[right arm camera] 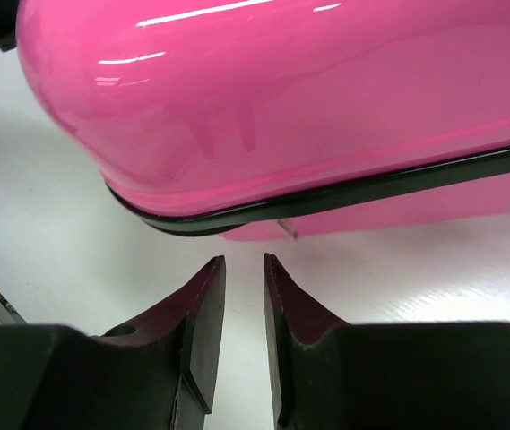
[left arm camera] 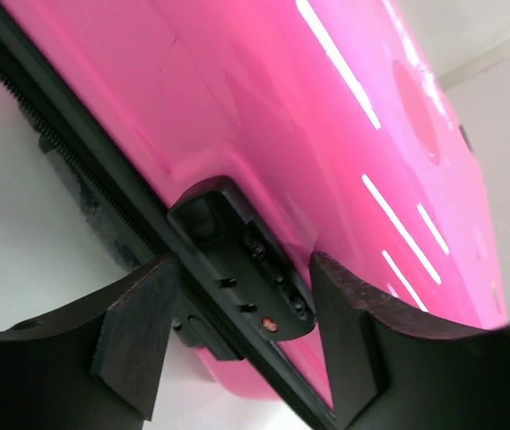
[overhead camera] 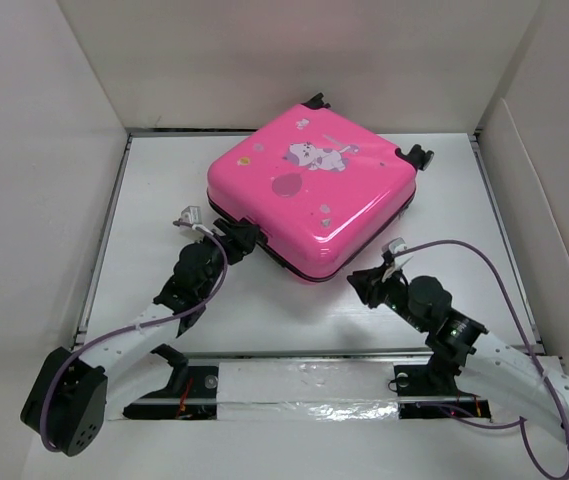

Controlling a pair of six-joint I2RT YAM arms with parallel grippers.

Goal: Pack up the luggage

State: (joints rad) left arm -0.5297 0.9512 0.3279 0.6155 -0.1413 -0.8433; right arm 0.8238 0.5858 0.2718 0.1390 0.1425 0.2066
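The pink luggage point(overhead camera: 309, 195) is seen lying flat and shut on the white desk point(overhead camera: 164, 180), towards its far side. The left tool point(left arm camera: 244, 300) is held at its near-left edge, jaws spread to either side of a black lock fitting point(left arm camera: 237, 242) — contact cannot be told. The right tool point(right arm camera: 244, 269) is set just short of the near-right corner, below the black seam point(right arm camera: 344, 193) — jaws narrowly parted, nothing between them.
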